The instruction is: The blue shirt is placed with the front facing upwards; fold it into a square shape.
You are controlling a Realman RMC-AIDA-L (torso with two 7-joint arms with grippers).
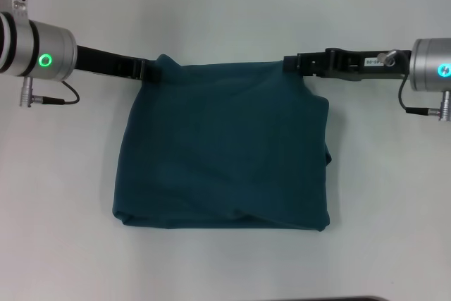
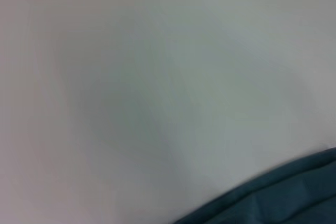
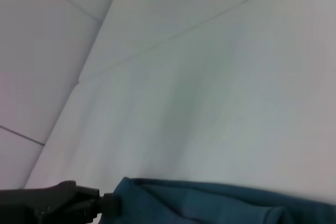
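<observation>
Head view showed a plain white counter, matte and smooth, with a dark strip at its near edge. In the wrist views thin seam lines crossed the white surface; nothing more of the room could be made out.

No lettering showed on the blue shirt; its plain teal side faced up. A small white label sat on the right arm's black link, too small to read. A green ring light glowed on the left silver wrist housing, a blue one on the right.

The shirt lay folded into a rough rectangle, soft cotton with shallow creases and a thicker rolled fold along its near edge. Its far edge stretched straight between the two sets of jaws, and the body of the cloth spread from there toward the robot.

The left gripper had its jaws pinching the far left corner of the shirt, where the cloth rose into a small peak. The right gripper met the far right corner, jaws pressed together on the cloth edge. The right wrist view caught the left gripper's black tip clamped on that peaked corner.
</observation>
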